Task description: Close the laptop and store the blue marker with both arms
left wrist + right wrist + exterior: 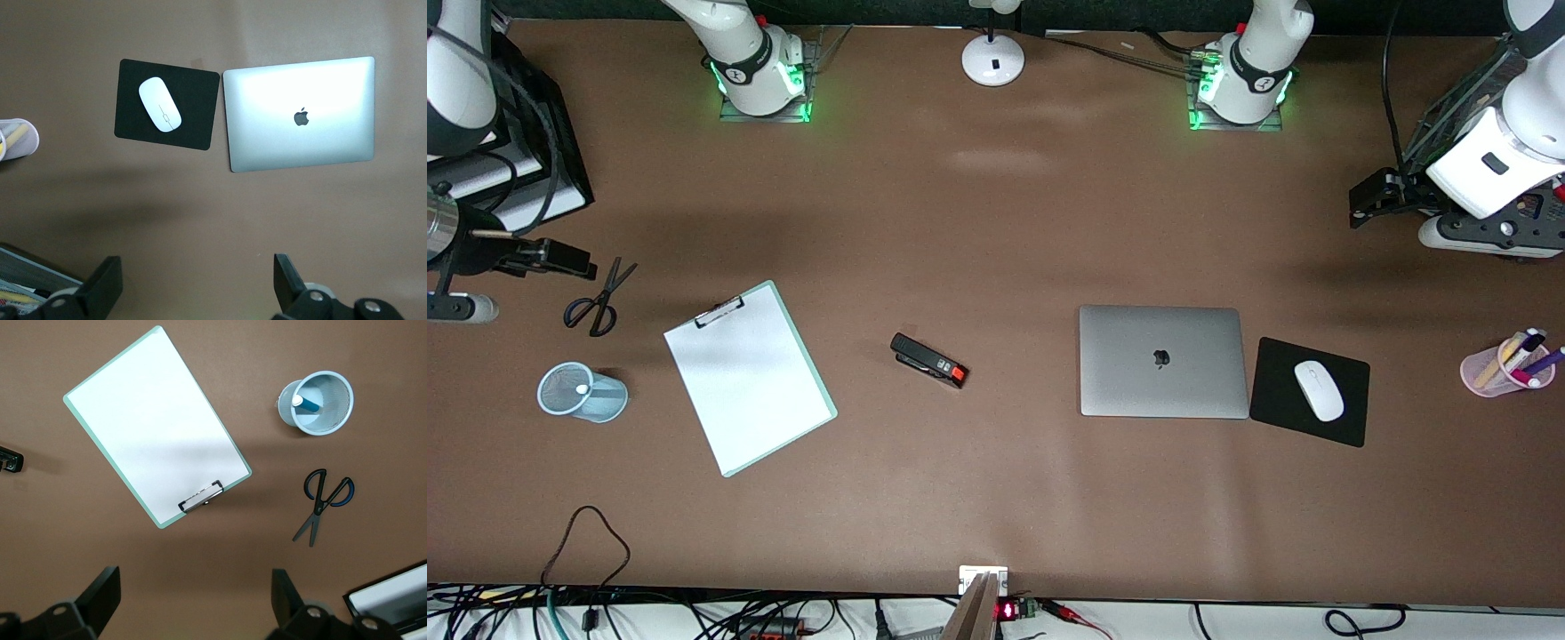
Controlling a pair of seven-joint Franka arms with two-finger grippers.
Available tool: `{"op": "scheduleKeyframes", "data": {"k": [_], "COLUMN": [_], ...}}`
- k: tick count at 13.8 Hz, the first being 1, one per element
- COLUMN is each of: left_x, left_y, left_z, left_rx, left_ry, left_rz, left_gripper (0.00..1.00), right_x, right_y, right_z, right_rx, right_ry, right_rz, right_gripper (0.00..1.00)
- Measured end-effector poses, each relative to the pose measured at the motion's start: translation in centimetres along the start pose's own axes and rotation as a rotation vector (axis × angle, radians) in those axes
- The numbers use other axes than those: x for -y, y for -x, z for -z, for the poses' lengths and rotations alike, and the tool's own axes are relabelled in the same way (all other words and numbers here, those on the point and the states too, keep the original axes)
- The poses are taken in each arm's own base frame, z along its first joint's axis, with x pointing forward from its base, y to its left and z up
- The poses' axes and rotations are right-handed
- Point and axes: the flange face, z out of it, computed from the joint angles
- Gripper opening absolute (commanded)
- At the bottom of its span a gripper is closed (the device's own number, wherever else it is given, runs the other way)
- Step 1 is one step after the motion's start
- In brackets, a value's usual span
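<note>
Silver laptop (pixel 1162 360), 1; blue marker (pixel 305 403), 1.

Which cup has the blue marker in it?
The pale blue mesh cup beside the clipboard holds the blue marker. The pink cup holds several mixed pens.

A robotics lab staged as an office desk: 2 white jointed arms rise from green-lit bases (pixel 763 84) bolted along one edge of a wide brown tabletop (pixel 996 222), and bundles of black cables (pixel 694 618) run under the edge nearest the front camera. Office things are spread across it: a closed silver-grey laptop (pixel 1163 361), a white mouse (pixel 1319 390) on a black mousepad (pixel 1347 425), a mint-edged clipboard (pixel 749 377), black-handled scissors (pixel 598 299), a black stapler (pixel 928 360) and a pink cup of markers (pixel 1506 365)
</note>
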Motion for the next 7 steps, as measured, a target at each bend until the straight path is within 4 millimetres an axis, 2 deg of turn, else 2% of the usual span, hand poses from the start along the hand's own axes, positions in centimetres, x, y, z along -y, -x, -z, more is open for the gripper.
{"op": "scheduleKeyframes", "data": {"k": [4, 7], "left_x": [0.0, 0.0], "left_y": [0.0, 0.0], "left_z": [0.0, 0.0], "left_rx": [0.001, 0.001], "left_ry": [0.0, 0.0], "left_rz": [0.0, 0.0], "left_gripper": [1.0, 1.0], "right_x": [-0.2, -0.1], "right_y": [3.9, 5.1], "right_z": [0.1, 0.4], "right_rx": [-0.032, -0.045], "right_ry": [-0.007, -0.005], "right_rz": [0.0, 0.004], "right_gripper": [1.0, 1.0]}}
